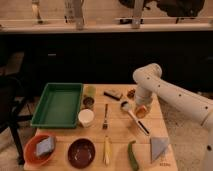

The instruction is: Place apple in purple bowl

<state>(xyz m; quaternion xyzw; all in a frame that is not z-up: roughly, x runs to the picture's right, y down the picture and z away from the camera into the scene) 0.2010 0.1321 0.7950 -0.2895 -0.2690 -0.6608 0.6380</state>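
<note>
Orange-red apple [143, 111] sits on the right of the bench [120, 146], the hand [141, 107] shut and raised near it; likely firm, smooth and light, best gripped across its middle, purple bowl [81, 152] well apart

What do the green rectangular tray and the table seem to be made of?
Green rectangular tray: probably plastic, uniform colour, smooth moulded rim. Table: wood, pale planks with visible seams. The gripper is raised near the small orange-red apple on the table's right side.
</note>
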